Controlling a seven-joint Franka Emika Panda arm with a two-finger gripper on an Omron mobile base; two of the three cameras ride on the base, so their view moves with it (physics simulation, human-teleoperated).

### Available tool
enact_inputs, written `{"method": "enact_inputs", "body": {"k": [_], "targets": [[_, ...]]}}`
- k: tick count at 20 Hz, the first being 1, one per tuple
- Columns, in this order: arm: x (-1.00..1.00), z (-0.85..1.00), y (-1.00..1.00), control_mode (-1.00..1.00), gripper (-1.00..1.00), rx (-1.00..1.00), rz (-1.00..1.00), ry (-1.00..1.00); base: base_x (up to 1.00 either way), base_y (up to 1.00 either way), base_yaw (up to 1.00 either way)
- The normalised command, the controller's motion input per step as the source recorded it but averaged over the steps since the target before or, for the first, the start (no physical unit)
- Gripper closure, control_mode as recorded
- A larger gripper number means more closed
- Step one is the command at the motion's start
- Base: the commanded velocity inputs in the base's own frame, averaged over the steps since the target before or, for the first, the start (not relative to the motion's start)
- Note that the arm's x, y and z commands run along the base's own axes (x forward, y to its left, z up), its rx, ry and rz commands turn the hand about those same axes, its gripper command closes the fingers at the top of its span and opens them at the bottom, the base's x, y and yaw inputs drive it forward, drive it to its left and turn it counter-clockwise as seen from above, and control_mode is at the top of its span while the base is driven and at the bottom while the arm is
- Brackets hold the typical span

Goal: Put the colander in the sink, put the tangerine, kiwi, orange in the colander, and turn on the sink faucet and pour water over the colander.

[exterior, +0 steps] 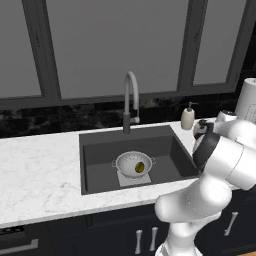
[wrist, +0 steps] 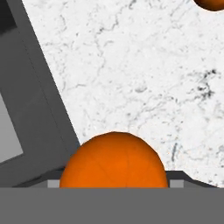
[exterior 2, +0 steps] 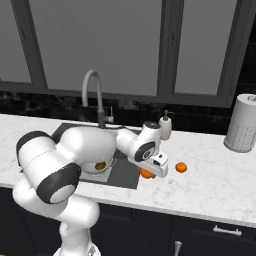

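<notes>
Orange and round, the fruit (wrist: 113,159) in my pincer (exterior 2: 150,172) is held above the white marble tabletop (exterior 2: 210,185), just beside the right rim of the dark grey rectangular sink (exterior: 100,150). A second round orange fruit (exterior 2: 181,167) lies further right on the same tabletop, apart from the first one. From these views I cannot say surely which of the two is the tangerine and which the orange; the one in the pincer looks a little larger, but that may be only the nearness of the camera.

The pincer is closed, its jaws to both sides of the near fruit, and I judge it has the fruit in its grip.

The small shiny silver metal colander (exterior: 133,164) with perforated walls already sits in the sink, on the lighter square patch, and the small olive green-brown kiwi (exterior: 140,167) lies inside it. The tall slim grey gooseneck faucet (exterior: 131,100) stands at the back rim of the sink, and I see no water running.

About handling: I expect this fruit to be light and quite firm, with a smooth skin that can slip, and being a ball it may roll away when one finger touches it first. I would keep hold at its widest middle, both jaws level, and grip gently, not squeezing much.
</notes>
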Motion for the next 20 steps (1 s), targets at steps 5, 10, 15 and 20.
{"method": "enact_inputs", "body": {"k": [5,10,15,20], "targets": [[0.28,0.0,0.81,-1.0,1.0,0.01,0.1,0.0,0.0,0.0,0.0],[0.28,0.0,0.91,-1.0,1.0,0.0,0.1,0.0,0.0,0.0,0.0],[0.34,-0.07,0.73,-1.0,1.0,0.0,0.1,0.01,0.0,0.0,0.0],[0.44,-0.07,0.45,-1.0,1.0,0.0,0.03,0.0,0.0,0.0,0.0]]}}
